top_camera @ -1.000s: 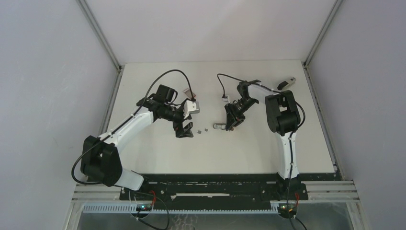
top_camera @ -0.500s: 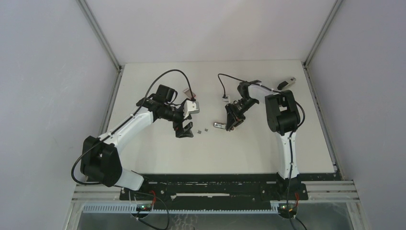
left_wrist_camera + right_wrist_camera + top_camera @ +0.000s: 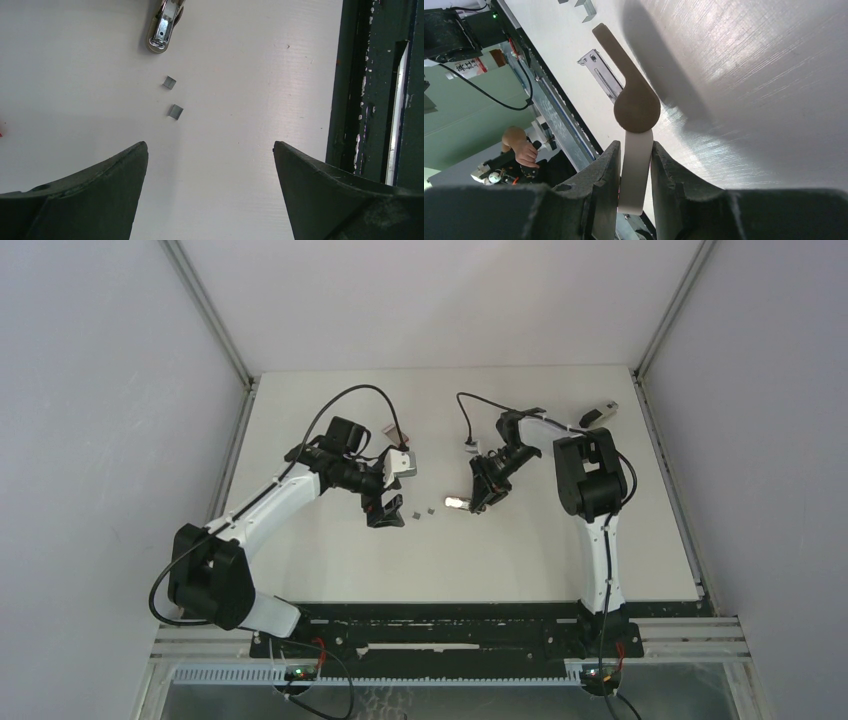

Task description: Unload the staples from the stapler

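Note:
The stapler hangs open in my right gripper, its shiny metal tip low over the table. In the right wrist view the gripper is shut on the stapler's white body, with the metal magazine swung out beyond it. Two short grey strips of staples lie on the table just in front of the tip, small grey specks from above. My left gripper stands open just left of them, with nothing between its fingers.
A small black-and-white object lies at the back right corner of the table. The dark rail of the table's near edge runs on the near side of the left gripper. Cables loop over both arms.
The right gripper has turned slightly with the stapler, and its metal tip now catches more light. The left arm and the loose staples have not moved.

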Available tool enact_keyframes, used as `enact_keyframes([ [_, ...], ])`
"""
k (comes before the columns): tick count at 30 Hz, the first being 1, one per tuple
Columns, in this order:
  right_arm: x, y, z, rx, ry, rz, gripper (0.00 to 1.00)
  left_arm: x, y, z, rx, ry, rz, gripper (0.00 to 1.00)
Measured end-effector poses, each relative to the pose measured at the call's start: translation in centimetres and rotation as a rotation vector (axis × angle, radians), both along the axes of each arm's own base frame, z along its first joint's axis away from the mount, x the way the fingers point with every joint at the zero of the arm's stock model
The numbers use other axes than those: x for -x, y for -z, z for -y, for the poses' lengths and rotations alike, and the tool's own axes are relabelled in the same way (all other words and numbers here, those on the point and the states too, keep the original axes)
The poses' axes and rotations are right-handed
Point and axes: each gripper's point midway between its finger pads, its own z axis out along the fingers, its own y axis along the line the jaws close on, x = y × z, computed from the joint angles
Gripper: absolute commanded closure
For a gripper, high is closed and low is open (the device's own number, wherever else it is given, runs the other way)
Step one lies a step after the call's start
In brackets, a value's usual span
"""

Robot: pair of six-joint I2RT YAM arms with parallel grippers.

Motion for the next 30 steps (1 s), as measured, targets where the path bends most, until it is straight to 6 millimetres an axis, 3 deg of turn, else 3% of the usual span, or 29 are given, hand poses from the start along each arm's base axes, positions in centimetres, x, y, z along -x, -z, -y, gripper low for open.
enact_keyframes([
  [23,-0.4,0.1,0.5,-0.007,0.041,-0.038,0.54,0.2,-0.1,0.2,0.013,0.007,-0.006,0.0],
  [30,-1.6,-0.7,0.7,0.009,0.035,0.008,0.49,0.0,-0.2,0.3,0.017,-0.002,-0.006,0.0],
])
